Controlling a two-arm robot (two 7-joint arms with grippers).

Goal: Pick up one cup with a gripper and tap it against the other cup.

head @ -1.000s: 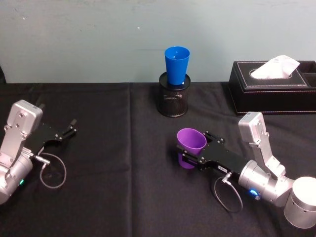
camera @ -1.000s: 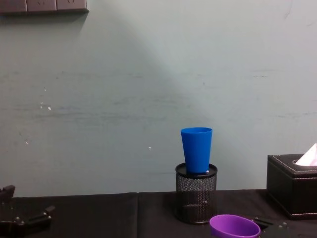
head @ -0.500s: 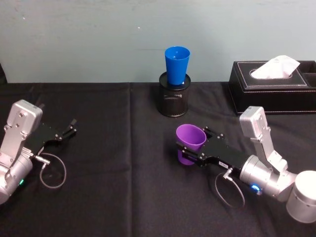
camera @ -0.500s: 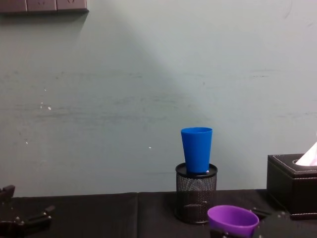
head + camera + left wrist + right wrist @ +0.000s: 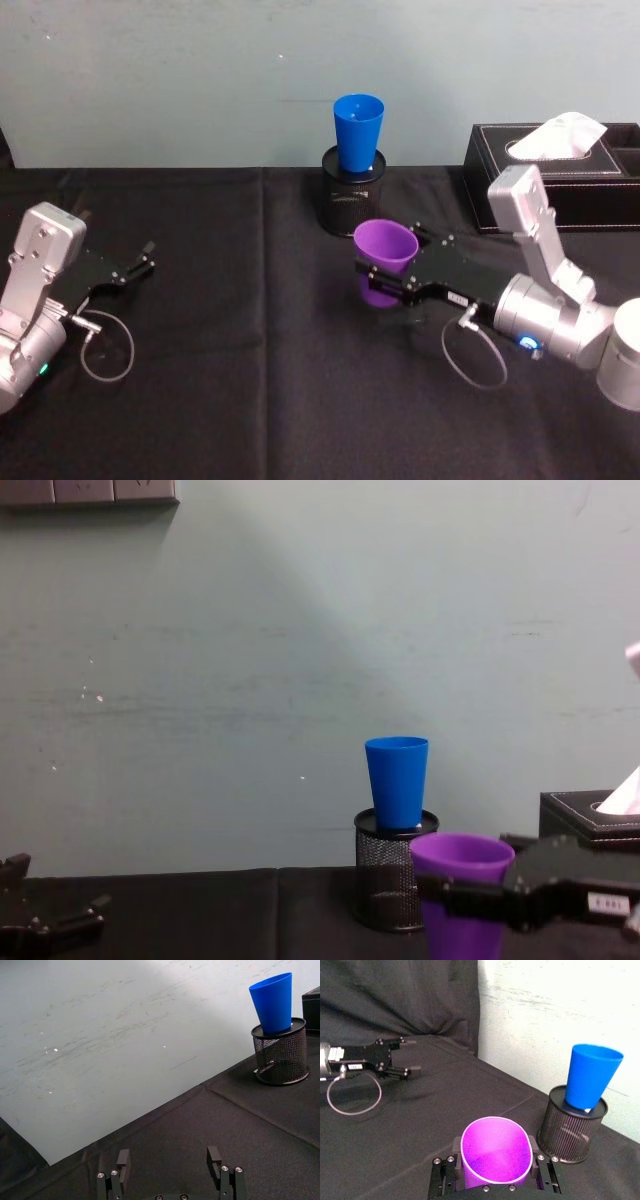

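The purple cup (image 5: 385, 262) hangs upright above the black cloth, with my right gripper (image 5: 385, 281) shut on its sides; it shows too in the chest view as purple cup (image 5: 461, 895) and in the right wrist view as purple cup (image 5: 494, 1156). Beyond it the blue cup (image 5: 358, 132) stands upright on a black wire-mesh pen holder (image 5: 354, 205) near the wall, a short gap away from the purple one. The blue cup (image 5: 397, 781) rises higher than the purple rim. My left gripper (image 5: 145, 259) rests open at the far left of the table, holding nothing.
A black tissue box (image 5: 560, 170) with white tissue stands at the back right, close behind my right arm. The table is covered by a black cloth (image 5: 240, 380) and backed by a pale wall. A cable loop (image 5: 105, 350) lies by the left arm.
My right gripper has lifted the purple cup off the cloth and carried it toward the blue cup. The left arm has not moved.
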